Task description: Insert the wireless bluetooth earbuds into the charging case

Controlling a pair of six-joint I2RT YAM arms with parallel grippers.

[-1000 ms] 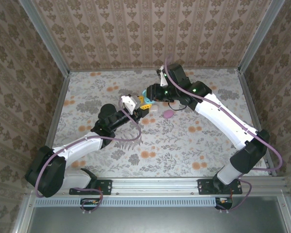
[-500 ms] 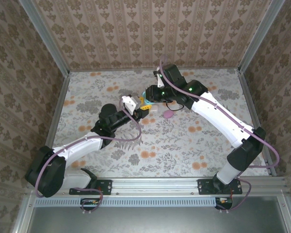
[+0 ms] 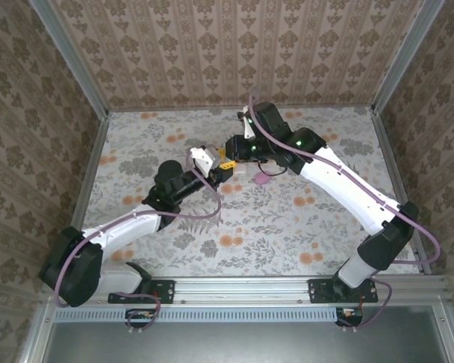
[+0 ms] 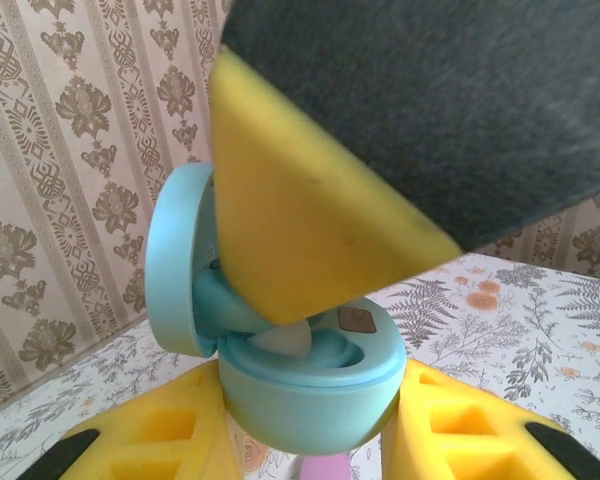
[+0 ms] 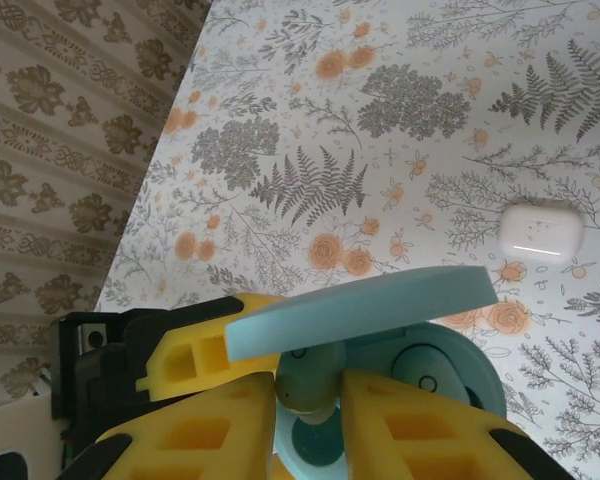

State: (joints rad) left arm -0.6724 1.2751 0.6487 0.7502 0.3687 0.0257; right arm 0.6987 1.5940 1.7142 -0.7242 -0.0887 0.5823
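charging case [image 4: 310,395], teal, lid swung open, held off the floral table [image 3: 287,227] and clamped between the yellow fingers of the left gripper [image 4: 307,437]. right gripper [image 5: 308,392] pinches a teal earbud [image 5: 302,383] tight, directly over the case's open wells; whether it is seated, can't tell. small white case [image 5: 540,230] lies on the table, well apart. pink item [image 3: 262,180] rests near both grippers.

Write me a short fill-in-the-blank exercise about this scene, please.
1. The left fingers clamp the teal charging case, whose lid stands ____.
2. The right fingers pinch a ____ earbud over the case.
3. Near the pink case on the table lies a ____ case.
Missing: open; teal; white.
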